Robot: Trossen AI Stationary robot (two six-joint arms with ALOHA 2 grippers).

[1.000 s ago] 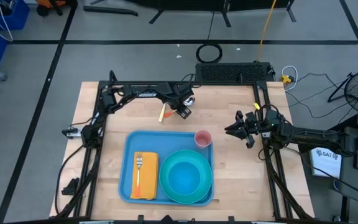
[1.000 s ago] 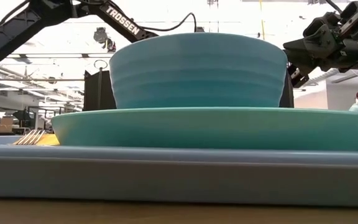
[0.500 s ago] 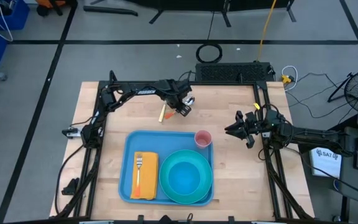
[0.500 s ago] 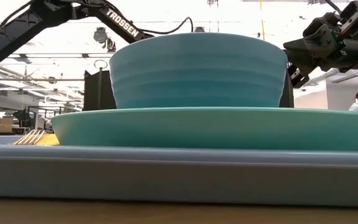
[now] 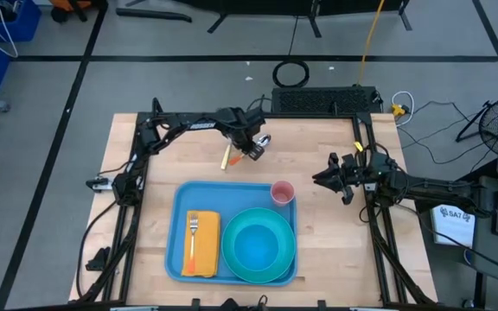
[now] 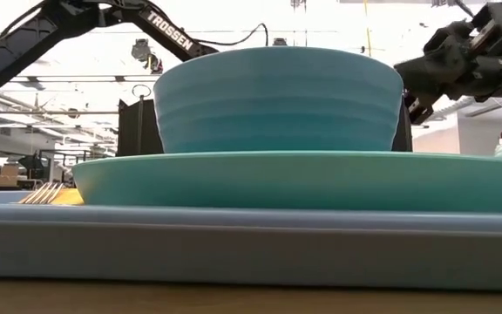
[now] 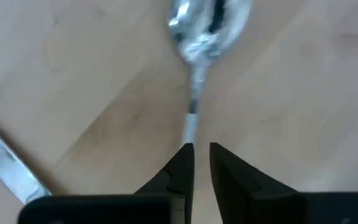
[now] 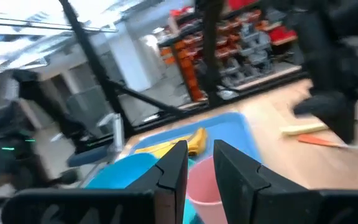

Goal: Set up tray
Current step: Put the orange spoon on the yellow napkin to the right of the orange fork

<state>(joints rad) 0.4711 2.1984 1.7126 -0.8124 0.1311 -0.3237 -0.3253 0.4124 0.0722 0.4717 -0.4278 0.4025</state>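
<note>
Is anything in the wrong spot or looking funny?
Mostly tidy: fork on the yellow napkin, bowl and pink cup sit on the tray. A spoon still lies on the bare table, at the left gripper.

The one word that can be read is "TROSSEN", in white capitals on the dark link of the left arm (image 6: 168, 29) in the low view, running along the link above and behind the teal bowl (image 6: 277, 100). In the high view the same arm carries a small white marking near its wrist, too small to read. A white sheet (image 5: 453, 216) lying beside the table's right edge bears print that cannot be made out.
</note>
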